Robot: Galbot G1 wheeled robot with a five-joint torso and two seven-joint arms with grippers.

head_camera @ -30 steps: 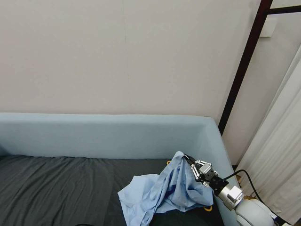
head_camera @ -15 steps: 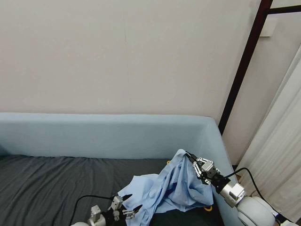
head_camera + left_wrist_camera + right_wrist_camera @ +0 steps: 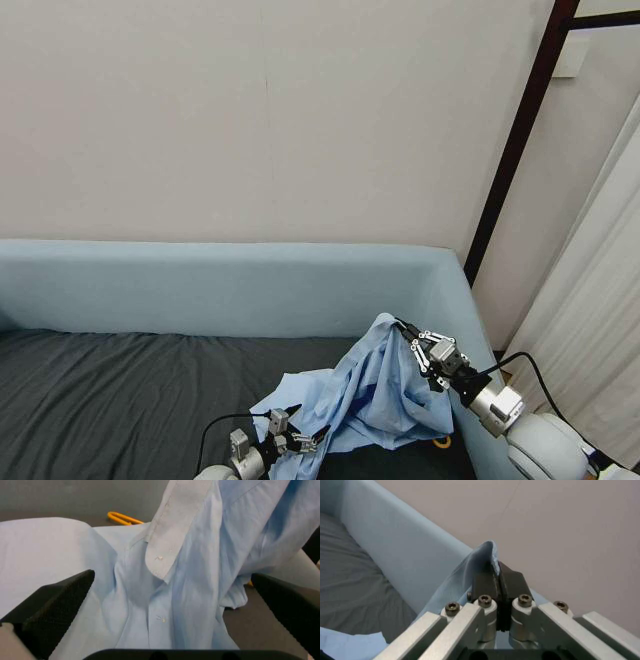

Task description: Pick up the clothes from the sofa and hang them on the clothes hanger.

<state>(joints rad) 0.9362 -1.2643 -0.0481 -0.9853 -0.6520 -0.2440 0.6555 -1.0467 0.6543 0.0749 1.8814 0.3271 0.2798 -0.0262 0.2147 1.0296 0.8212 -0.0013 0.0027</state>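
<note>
The light-blue shirt [image 3: 375,395] sits at 5 o'clock in the head view, at the sofa's [image 3: 200,290] right end. Its long axis slants from a raised peak at 1 o'clock down to a hem spread on the dark seat cushion [image 3: 110,400] at 7 o'clock. The right tool [image 3: 402,336] is clamped on that peak, its pads [image 3: 485,583] pressed together over a fold of cloth. The left tool [image 3: 296,438], at 6 o'clock, is just beside the hem with its fingers [image 3: 55,603] spread wide either side of the buttoned front. A yellow loop [image 3: 122,517] pokes out from under the shirt.
</note>
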